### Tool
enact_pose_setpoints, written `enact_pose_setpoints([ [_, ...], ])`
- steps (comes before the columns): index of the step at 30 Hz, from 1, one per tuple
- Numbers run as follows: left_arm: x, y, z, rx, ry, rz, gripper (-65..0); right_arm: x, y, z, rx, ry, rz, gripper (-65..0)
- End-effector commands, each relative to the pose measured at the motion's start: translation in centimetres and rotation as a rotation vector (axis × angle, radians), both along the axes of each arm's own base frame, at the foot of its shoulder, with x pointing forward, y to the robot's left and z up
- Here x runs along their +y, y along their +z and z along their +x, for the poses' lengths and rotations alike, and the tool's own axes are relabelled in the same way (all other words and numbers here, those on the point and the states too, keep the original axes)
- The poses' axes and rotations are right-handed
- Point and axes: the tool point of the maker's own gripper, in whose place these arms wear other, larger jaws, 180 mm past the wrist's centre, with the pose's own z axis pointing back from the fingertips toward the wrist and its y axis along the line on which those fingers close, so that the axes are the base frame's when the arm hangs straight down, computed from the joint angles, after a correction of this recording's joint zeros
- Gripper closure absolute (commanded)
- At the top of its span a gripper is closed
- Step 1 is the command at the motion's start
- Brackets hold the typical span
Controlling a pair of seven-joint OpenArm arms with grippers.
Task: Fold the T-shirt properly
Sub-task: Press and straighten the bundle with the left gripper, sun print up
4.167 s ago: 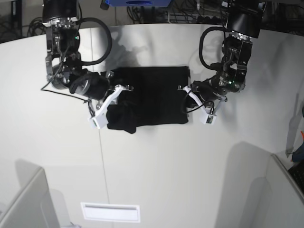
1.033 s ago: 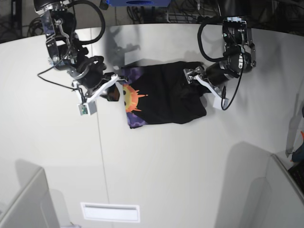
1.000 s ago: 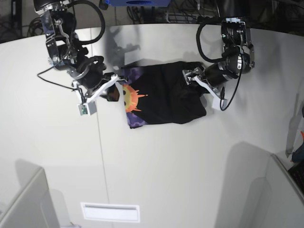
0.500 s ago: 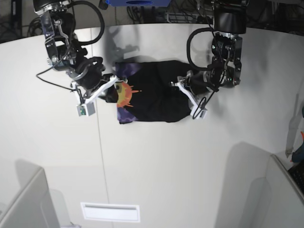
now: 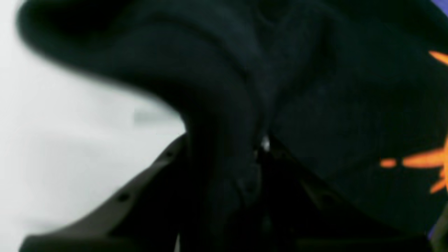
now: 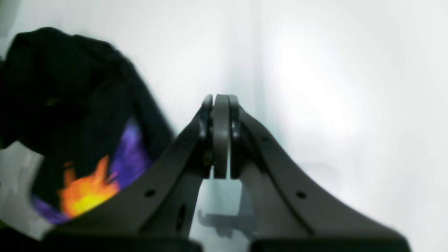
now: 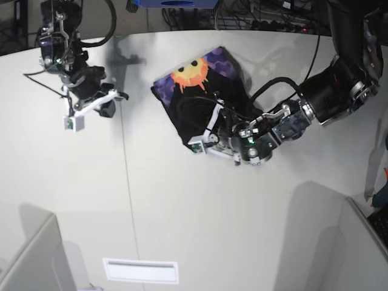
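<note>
The T-shirt (image 7: 209,100) lies bunched on the white table (image 7: 182,212), with its orange sun face (image 7: 193,73) on purple turned up at the far side. My left gripper (image 7: 212,118) reaches in from the right and is shut on the T-shirt. In the left wrist view, black T-shirt cloth (image 5: 315,105) fills the middle and right of the frame and is pinched where the fingers meet (image 5: 260,150). My right gripper (image 7: 114,98) hangs well left of the shirt. Its fingers (image 6: 217,105) are pressed together on nothing, with the T-shirt (image 6: 70,115) off to its right.
A white rectangular plate (image 7: 140,271) sits near the table's front edge. Grey panels stand at the lower left (image 7: 30,260) and lower right (image 7: 357,248). Cables and a blue object (image 7: 176,3) lie beyond the far edge.
The left arm has swung round to the near side, its gripper shut on the cloth. The shirt has turned, print now at the far side. The right gripper has drawn away left.
</note>
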Motion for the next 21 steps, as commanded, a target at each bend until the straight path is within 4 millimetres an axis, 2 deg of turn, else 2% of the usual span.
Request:
enact_pose_setpoints([
  [1, 0.4, -0.3, 0.0, -0.016, -0.04, 0.043, 0.0, -0.2, 0.8, 0.4, -0.037, -0.02, 0.006, 0.0],
  [3, -1.8, 0.2, 0.4, -0.045, -0.103, 0.018, 0.0, -1.3, 0.4, -0.5, -0.018, -0.08, 0.014, 0.0],
  [9, -4.3, 0.9, 0.8, -0.167, -0.236, 0.025, 0.0, -1.9, -0.5, -2.0, 0.015, -0.146, 0.035, 0.0],
  [15, -4.5, -0.1, -0.5, -0.202, -0.361, 0.066, 0.0, -1.3, -0.8, -2.5, 0.027, -0.16, 0.06, 0.0],
  [21, -4.2, 0.0, 0.2, -0.239, -0.349, 0.076, 0.0, -0.9, -0.9, -2.5, 0.029, -0.158, 0.068, 0.0],
])
